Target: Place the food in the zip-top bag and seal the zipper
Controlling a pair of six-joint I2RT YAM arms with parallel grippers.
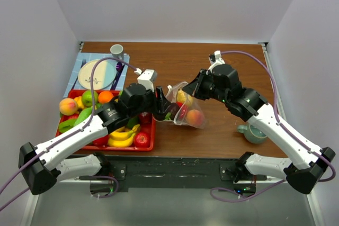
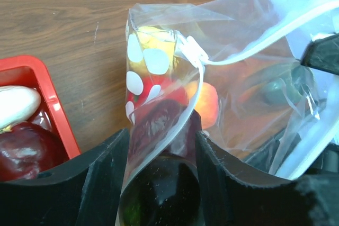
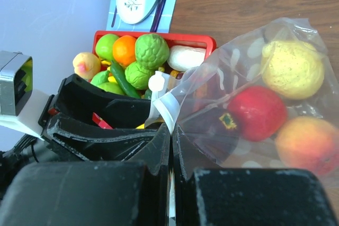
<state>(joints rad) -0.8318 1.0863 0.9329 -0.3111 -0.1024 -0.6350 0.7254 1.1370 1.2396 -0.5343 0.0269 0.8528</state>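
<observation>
Right gripper [image 3: 172, 133] pinched down on the zipper [image 3: 169, 104] strip at the zip-top bag [image 3: 233, 67] mouth. Left gripper [image 2: 161, 152] straddles the other lip with a dark fruit between its fingers; can't tell if it's clamped. The bag sits just ahead of both, holding a plum [image 3: 209, 133], an apple [image 3: 257, 112] and a peach [image 3: 307, 141]. I'd keep the lips taut and apart for loading from the tray [image 3: 153, 36], then seal. The sticker [image 3: 228, 121] is unreadable.

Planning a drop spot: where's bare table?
Bare wooden table along the far edge, right of the white cup; also the near strip between the red plastic tray and the teal mug. Crowded at centre, around the clear polka-dot bag.
</observation>
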